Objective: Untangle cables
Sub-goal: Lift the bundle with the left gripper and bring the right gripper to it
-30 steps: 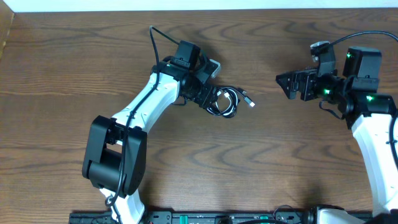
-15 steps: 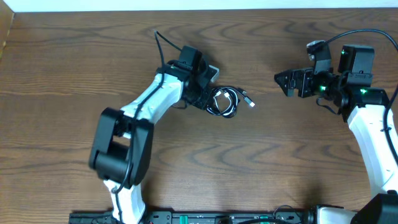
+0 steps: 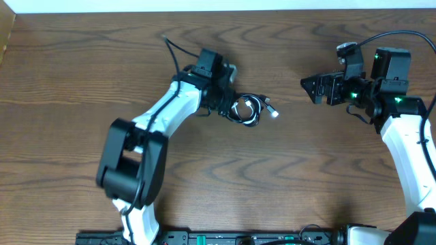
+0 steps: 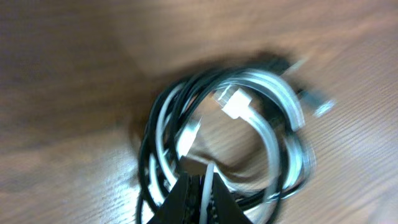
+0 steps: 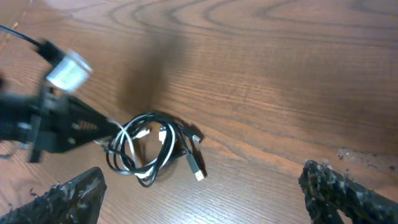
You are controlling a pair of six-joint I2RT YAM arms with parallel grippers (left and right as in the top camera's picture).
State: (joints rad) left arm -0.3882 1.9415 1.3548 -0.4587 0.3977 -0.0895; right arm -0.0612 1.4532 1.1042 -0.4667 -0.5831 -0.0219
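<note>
My left pincer (image 4: pixel 199 183) is clenched on the cables (image 4: pixel 273 137), which lie coiled near the table's middle. My right pincer (image 3: pixel 310 91) hangs released toward the right edge. I judge the anchoring grip made; next the right must seize a free strand and draw it out.

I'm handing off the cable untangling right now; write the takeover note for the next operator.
Left hand: shut on a strand at the left edge of the cables.
Right hand: open, empty, off to the coil's right, not touching it.
Cables: black and white cords looped together in one coil mid-table, a plug end sticking out right.
Done: left grip made.
Left: separate the two cords; nothing is apart yet.
</note>
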